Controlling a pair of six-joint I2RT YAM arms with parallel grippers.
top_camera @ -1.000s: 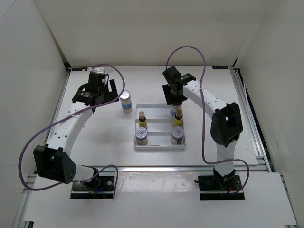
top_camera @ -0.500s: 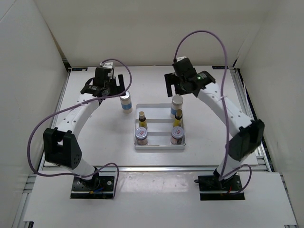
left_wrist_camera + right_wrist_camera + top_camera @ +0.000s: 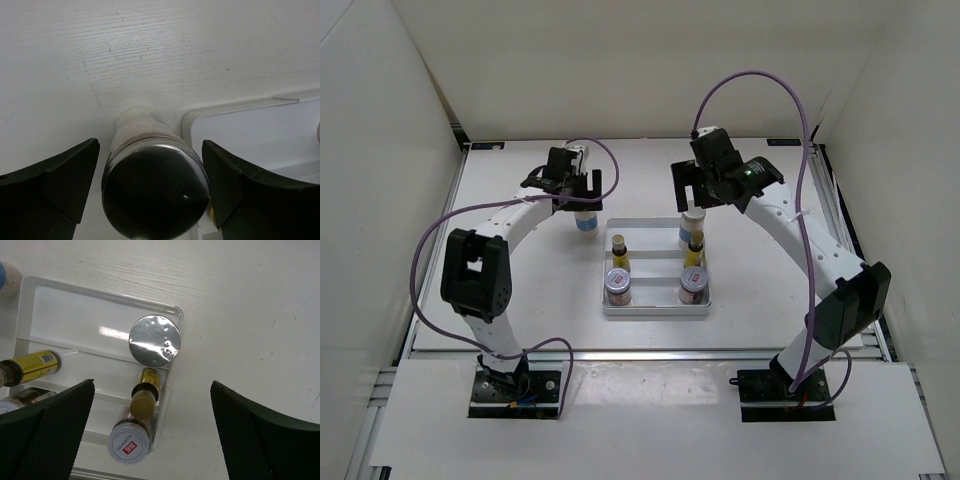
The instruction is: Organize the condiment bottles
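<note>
One white blue-labelled jar (image 3: 586,224) stands on the table left of the white tray (image 3: 655,312). My left gripper (image 3: 581,193) hangs right over it. In the left wrist view its fingers (image 3: 50,190) straddle the jar's dark-looking lid (image 3: 155,175), open, with a thin gap showing on the left. The second white jar (image 3: 692,222) stands in the tray's back right compartment, silver lid (image 3: 154,340) up. My right gripper (image 3: 700,188) hovers open above it, holding nothing. Two yellow bottles (image 3: 619,250) (image 3: 695,248) and two red-labelled jars (image 3: 618,285) (image 3: 692,283) fill the other compartments.
The tray's back left compartment (image 3: 75,305) holds nothing. White walls enclose the table at the back and both sides. Purple cables loop over both arms.
My right gripper let go of the white jar in the tray, opened wide and rose. My left arm swung right until its gripper was over the outside jar, its jaws narrowing a little.
</note>
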